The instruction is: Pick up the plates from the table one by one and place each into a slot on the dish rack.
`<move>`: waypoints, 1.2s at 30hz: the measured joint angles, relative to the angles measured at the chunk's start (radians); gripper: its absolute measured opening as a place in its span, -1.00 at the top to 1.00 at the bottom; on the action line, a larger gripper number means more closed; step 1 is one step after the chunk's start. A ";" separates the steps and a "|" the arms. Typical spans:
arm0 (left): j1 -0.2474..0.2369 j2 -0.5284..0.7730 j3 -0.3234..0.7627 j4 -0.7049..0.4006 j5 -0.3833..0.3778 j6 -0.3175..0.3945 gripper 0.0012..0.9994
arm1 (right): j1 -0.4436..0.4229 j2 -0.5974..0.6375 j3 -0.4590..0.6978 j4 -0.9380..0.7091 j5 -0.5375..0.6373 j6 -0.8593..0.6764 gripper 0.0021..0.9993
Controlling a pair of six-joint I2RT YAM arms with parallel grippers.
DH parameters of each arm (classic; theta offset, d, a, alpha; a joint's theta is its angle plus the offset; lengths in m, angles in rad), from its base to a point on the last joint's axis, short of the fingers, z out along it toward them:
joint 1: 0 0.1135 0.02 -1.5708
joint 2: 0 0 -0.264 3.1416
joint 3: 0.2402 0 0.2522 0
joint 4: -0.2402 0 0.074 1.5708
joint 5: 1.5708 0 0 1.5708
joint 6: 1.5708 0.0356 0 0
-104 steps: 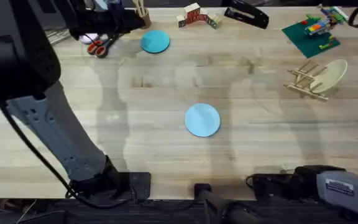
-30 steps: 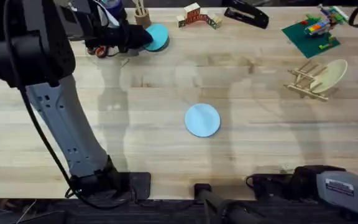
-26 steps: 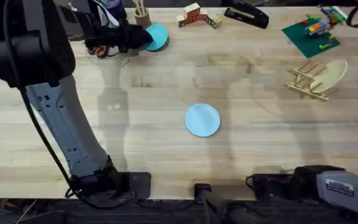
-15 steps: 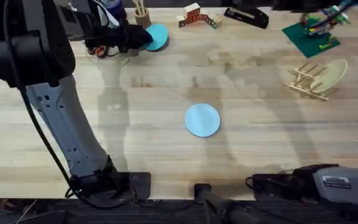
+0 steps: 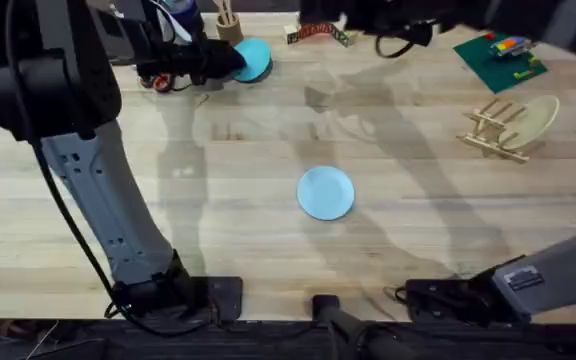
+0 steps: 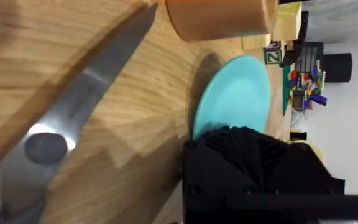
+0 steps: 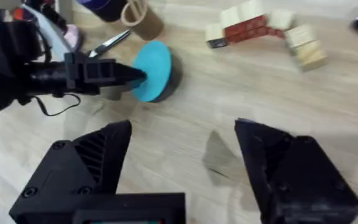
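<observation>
Cream plate (image 5: pixel 535 118) leans in the wooden dish rack (image 5: pixel 493 131) at the bench's (image 5: pixel 268 180) right. Left gripper (image 5: pixel 230 58) meets the teal plate (image 5: pixel 254 59) at the far edge, jaws shut. Right gripper (image 7: pixel 182 155) hovers nearby, jaws spread wide, holding nothing. Sky-blue plate (image 5: pixel 325 192) lies mid-bench.

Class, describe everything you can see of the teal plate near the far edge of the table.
The teal plate is small, round and smooth, apparently plastic. It lies at the table's far edge, beside scissors and a tan cup. In the right wrist view its edge away from the left hand looks tilted up, with that hand's tip against the plate. Whether it is gripped cannot be told.
</observation>
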 joint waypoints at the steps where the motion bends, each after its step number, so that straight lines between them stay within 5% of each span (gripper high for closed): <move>1: 0.000 0.000 0.000 0.000 0.000 0.000 0.92 | 0.008 0.018 0.000 0.016 -0.004 0.011 -0.99; 13: 0.000 0.000 0.000 0.000 0.000 0.000 0.93 | 0.055 0.171 0.013 0.203 -0.022 0.182 -0.99; 27: 0.000 0.000 0.000 0.000 0.000 0.000 0.93 | 0.116 0.413 0.306 0.196 -0.022 0.237 -0.99; 36: 0.000 0.000 0.000 0.000 0.000 0.000 0.93 | 0.117 0.545 0.388 0.189 -0.022 0.278 -0.99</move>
